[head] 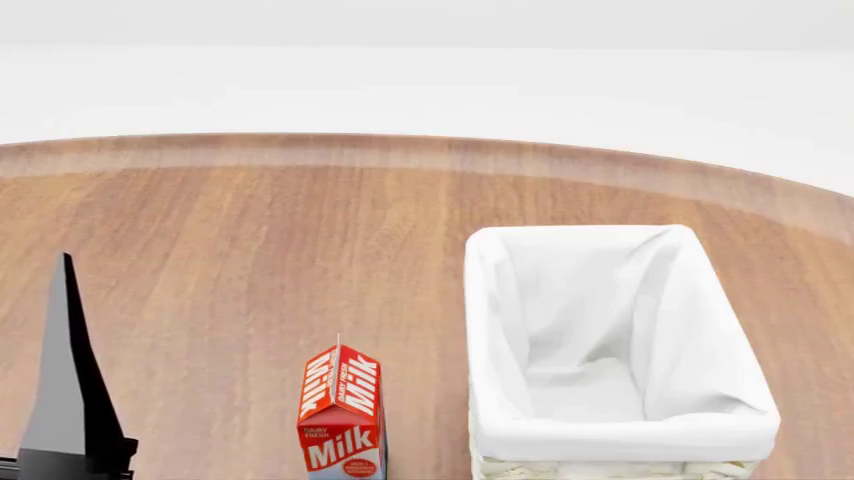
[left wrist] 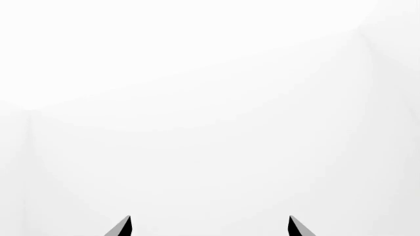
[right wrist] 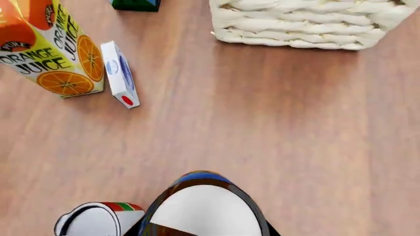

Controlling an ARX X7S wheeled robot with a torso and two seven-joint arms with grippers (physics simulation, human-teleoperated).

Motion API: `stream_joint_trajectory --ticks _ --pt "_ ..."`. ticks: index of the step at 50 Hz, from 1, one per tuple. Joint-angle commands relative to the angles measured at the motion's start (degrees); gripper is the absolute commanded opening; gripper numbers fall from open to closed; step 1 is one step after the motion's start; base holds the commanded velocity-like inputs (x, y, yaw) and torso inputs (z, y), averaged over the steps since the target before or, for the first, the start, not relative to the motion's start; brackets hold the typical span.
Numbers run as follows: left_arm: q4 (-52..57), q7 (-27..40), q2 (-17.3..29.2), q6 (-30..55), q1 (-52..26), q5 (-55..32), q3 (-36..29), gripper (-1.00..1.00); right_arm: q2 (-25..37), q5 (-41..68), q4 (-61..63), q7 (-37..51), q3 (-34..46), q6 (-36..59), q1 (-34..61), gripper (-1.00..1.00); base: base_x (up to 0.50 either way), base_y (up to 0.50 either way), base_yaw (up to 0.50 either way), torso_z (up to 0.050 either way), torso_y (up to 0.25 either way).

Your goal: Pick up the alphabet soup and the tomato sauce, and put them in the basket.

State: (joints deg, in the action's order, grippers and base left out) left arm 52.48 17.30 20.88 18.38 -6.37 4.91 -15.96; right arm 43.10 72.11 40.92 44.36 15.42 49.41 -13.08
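Note:
In the right wrist view the alphabet soup, a blue-labelled can with a pale lid, looms large and close, and dark finger slivers hug both its sides. My right gripper is shut on it. The tomato sauce, with its red and green band, stands on the wood just beside it. The basket shows its woven wall further off, and in the head view its white-lined rim sits at the right. My left gripper is open with nothing between its fingers, facing only plain white.
An orange juice carton and a small white box stand to one side of the basket, with a dark green-blue item beyond them. A red milk carton stands just left of the basket on the wooden table.

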Motion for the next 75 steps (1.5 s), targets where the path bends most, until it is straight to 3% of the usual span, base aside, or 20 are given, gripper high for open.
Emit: stream_joint_trajectory --ticks 1,8,26,30,40,56,60,75 --pt "0.0 0.1 0.3 -0.2 0.1 -0.2 0.1 1.0 3.1 9.3 8.4 6.3 -4.2 1.6 4.6 -1.0 0.0 0.0 0.0 0.0 0.0" --pt "0.3 0.1 0.3 0.4 -0.2 -0.1 -0.1 1.0 3.7 10.6 10.2 6.9 -4.9 1.1 5.3 -1.0 0.0 0.0 0.0 0.0 0.0" --pt "0.4 0.6 0.5 0.2 0.2 -0.2 -0.1 1.0 9.5 27.7 15.7 16.9 -8.1 -2.4 18.4 -1.0 0.0 0.0 0.0 0.0 0.001" --pt "0.1 0.7 0.5 0.0 0.3 -0.3 -0.1 1.0 9.1 26.0 14.4 15.9 -8.5 -2.1 20.1 -1.0 0.0 0.0 0.0 0.0 0.0" --pt "0.1 0.7 0.6 0.3 -0.1 -0.3 -0.2 1.0 13.5 40.0 13.8 24.0 -6.9 -4.2 37.6 -1.0 0.0 0.0 0.0 0.0 0.0" --pt "0.1 0.9 0.8 0.3 -0.2 -0.3 -0.6 1.0 12.8 42.3 10.8 24.9 -5.8 -4.3 46.3 -1.0 0.0 0.0 0.0 0.0 0.001" --pt "0.2 0.9 0.8 0.5 -0.3 -0.4 -0.5 1.0 12.7 45.9 7.9 26.3 -4.2 -4.4 52.4 -1.0 0.0 0.0 0.0 0.0 0.0" --pt "-0.4 1.3 1.0 -0.4 -0.1 -0.9 -0.1 1.0 8.6 43.6 -1.4 25.7 0.1 -1.8 63.3 -1.0 0.0 0.0 0.0 0.0 0.001"
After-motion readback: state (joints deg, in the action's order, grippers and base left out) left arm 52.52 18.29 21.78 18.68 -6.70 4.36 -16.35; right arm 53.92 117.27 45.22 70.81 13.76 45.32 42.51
